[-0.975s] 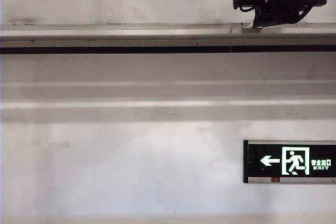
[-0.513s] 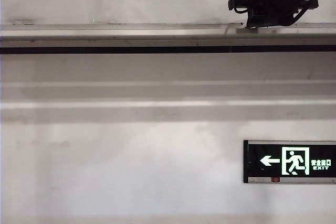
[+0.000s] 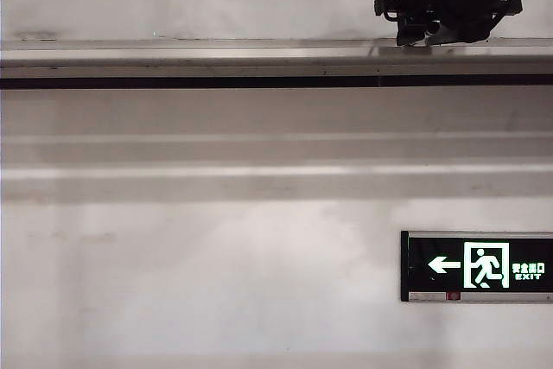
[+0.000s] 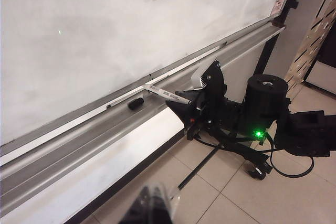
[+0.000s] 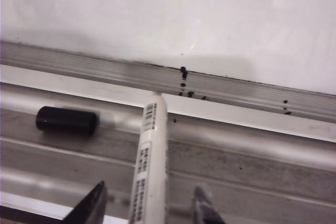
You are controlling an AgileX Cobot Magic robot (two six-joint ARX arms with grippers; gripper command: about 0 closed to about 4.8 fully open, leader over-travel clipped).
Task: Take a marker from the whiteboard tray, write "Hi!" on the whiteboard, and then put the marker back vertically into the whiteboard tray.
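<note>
My right gripper (image 5: pixel 149 203) stands released around the marker (image 5: pixel 149 166) over the whiteboard tray (image 5: pixel 252 150); it may roll. Left gripper (image 4: pixel 152 208): can't tell.

Resting across the long grey metal whiteboard tray (image 4: pixel 94 137): slim white marker (image 4: pixel 167 95), by the black right gripper (image 4: pixel 193 99); loose black cap (image 4: pixel 135 103) lying nearby.

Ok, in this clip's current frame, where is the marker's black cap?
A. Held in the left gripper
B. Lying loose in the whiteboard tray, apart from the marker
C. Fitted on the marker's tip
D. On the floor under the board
B: the right wrist view shows the black cap lying on its side in the whiteboard tray, apart from the marker, whose white barrel sits between the fingers of the right gripper.
</note>
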